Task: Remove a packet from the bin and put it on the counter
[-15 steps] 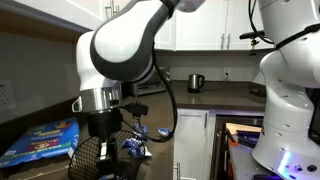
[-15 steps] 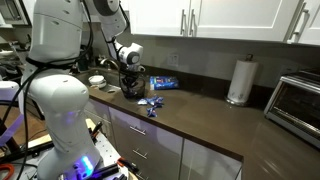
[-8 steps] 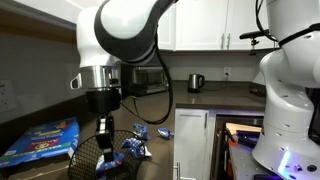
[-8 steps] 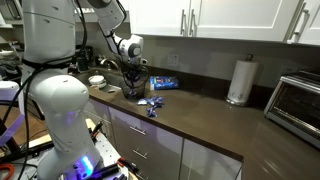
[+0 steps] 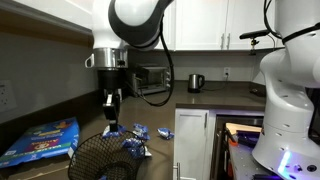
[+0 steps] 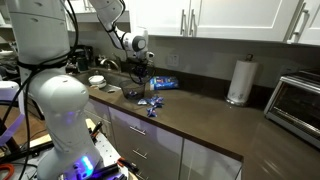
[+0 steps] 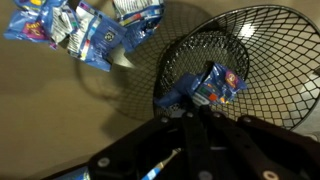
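Note:
The round black wire-mesh bin [image 5: 100,160] stands on the dark counter [image 5: 195,100]. It also shows in the other exterior view [image 6: 132,91] and in the wrist view [image 7: 255,40]. My gripper [image 5: 112,108] hangs above the bin's rim and is shut on a blue packet [image 5: 113,130]. In the wrist view the gripper [image 7: 197,108] pinches the blue packet [image 7: 212,85] over the bin's open mouth. Several blue packets [image 7: 85,32] lie on the counter [image 7: 60,115] beside the bin, also seen in both exterior views [image 5: 140,135] [image 6: 152,104].
A flat blue printed box [image 5: 40,142] lies on the counter beside the bin, also seen in an exterior view [image 6: 165,83]. A paper towel roll [image 6: 238,82] and a toaster oven [image 6: 295,100] stand further along. A kettle [image 5: 196,82] sits at the back.
My gripper has risen out of the bin with the blue packet in it, and the arm has lifted and shifted a little along the counter.

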